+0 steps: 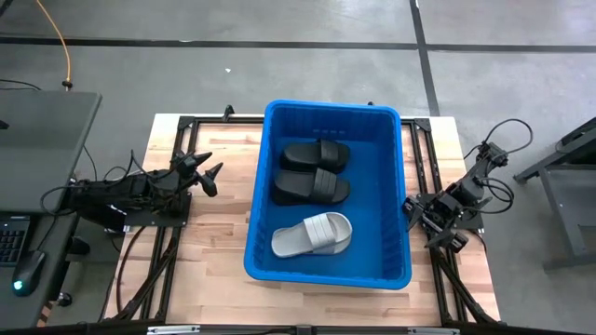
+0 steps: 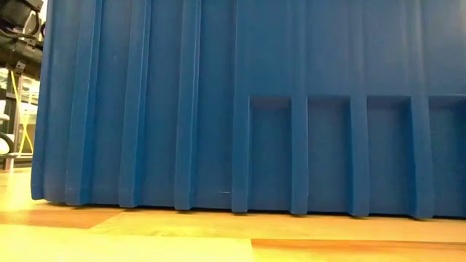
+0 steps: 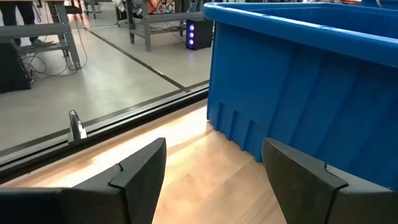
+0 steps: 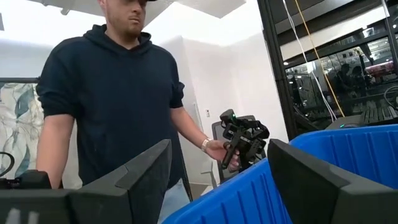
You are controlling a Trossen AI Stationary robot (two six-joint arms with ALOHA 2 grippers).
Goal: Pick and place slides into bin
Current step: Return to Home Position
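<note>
The blue bin (image 1: 406,233) stands in the middle of the wooden table. Inside it lie three slides: two black ones (image 1: 315,154) (image 1: 310,186) toward the far end and a pale grey-white one (image 1: 312,234) nearer the front. My left gripper (image 1: 207,173) is open at the table's left side, pulled back beside the bin's left wall (image 3: 298,81), with nothing between its fingers. My right gripper (image 1: 416,212) is open at the table's right side, close by the bin's right wall (image 4: 348,152), also with nothing in it.
The bin's ribbed wall (image 2: 255,109) fills the low view. A person in a dark hoodie (image 4: 118,93) stands beyond the table holding a dark device (image 4: 244,140). A desk with a keyboard and mouse (image 1: 28,270) stands left of the table. Bare tabletop lies on both sides of the bin.
</note>
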